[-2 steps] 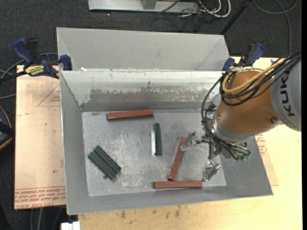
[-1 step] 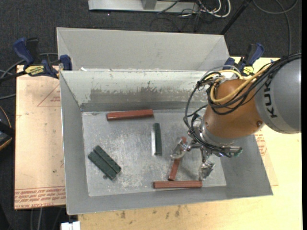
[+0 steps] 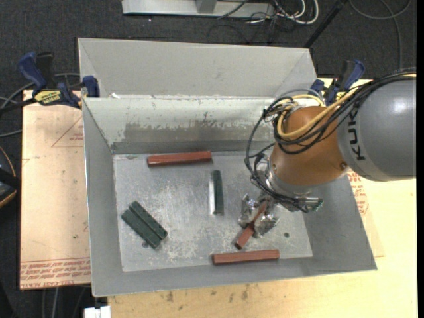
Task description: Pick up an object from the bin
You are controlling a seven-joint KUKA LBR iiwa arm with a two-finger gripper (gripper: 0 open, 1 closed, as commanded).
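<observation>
Reddish-brown short bar (image 3: pixel 244 238) sits clamped in the gripper (image 3: pixel 257 220), just beside a longer brown bar (image 3: pixel 245 257) in the bin (image 3: pixel 99 177).

Rear bar (image 3: pixel 179 158), green block (image 3: pixel 144 224), perhaps metal strip (image 3: pixel 216 192)

Likely lab: arm (image 3: pixel 387 134), bin (image 3: pixel 192 68), cables (image 3: pixel 291 4).

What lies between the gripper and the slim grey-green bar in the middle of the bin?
Nothing. The camera view shows only bare, scratched bin floor between the gripper and the slim grey-green bar.
</observation>
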